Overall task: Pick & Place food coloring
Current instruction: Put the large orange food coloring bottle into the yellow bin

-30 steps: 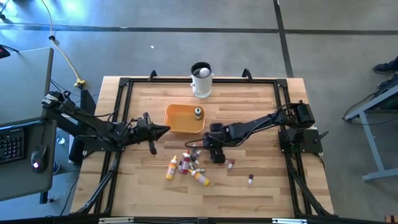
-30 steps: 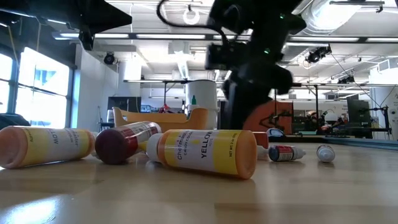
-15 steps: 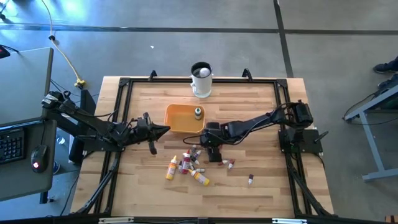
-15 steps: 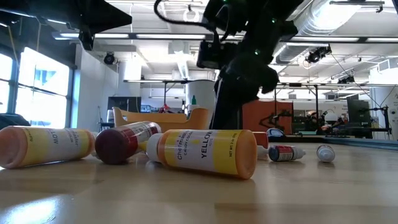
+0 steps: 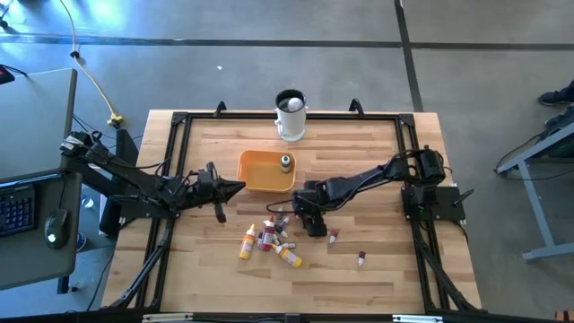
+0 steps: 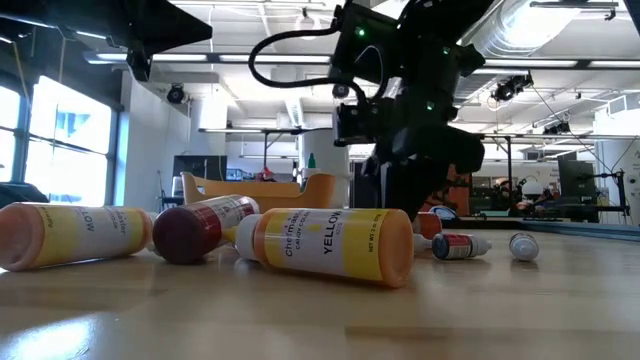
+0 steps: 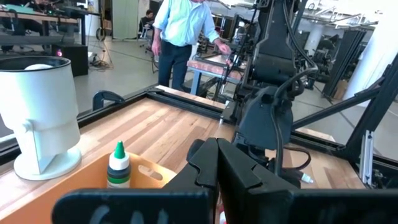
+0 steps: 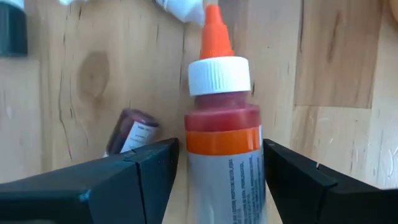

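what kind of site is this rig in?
Most likely a robotics lab or open workshop. Beyond the wooden table the floor is bare concrete, exposed ducts and strip lights run overhead, a person stands at another workbench, and a desk with a keyboard sits alongside.

Right end effector (image 5: 309,222) over bottle cluster (image 5: 272,239) — left (image 5: 224,190) beside bowl (image 5: 265,170).

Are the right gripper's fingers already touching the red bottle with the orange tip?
Apart. The right wrist view shows wood between each finger and the red bottle.

Robotics lab, test rigs (image 7: 273,56), concrete floor (image 5: 269,72)
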Controlling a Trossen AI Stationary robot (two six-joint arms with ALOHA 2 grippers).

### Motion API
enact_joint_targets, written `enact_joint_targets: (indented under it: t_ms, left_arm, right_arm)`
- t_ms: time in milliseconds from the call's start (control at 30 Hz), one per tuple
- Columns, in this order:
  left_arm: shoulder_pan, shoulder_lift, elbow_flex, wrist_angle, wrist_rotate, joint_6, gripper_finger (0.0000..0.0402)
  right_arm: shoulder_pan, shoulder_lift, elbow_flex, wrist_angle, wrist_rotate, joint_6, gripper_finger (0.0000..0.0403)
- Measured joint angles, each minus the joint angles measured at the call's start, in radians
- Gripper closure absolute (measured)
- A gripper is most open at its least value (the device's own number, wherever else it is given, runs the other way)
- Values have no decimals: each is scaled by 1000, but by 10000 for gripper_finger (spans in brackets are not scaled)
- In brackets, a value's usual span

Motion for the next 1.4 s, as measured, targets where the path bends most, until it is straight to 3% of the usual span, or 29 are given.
enact_joint_targets:
  t_ms: [500, 700, 1133, 1400]
  left_arm:
    - [0, 0, 0, 0, 0, 0, 401]
    - [0, 0, 0, 0, 0, 0, 401]
    - [0, 0, 0, 0, 0, 0, 401]
    - [0, 0, 0, 0, 0, 0, 401]
  right_arm:
    - [-4, -3, -2, 168, 31, -133, 183]
    - [-16, -2, -2, 173, -30, -127, 186]
    - [-16, 0, -1, 166, -30, -135, 294]
    - [12, -12, 19, 149, -69, -71, 289]
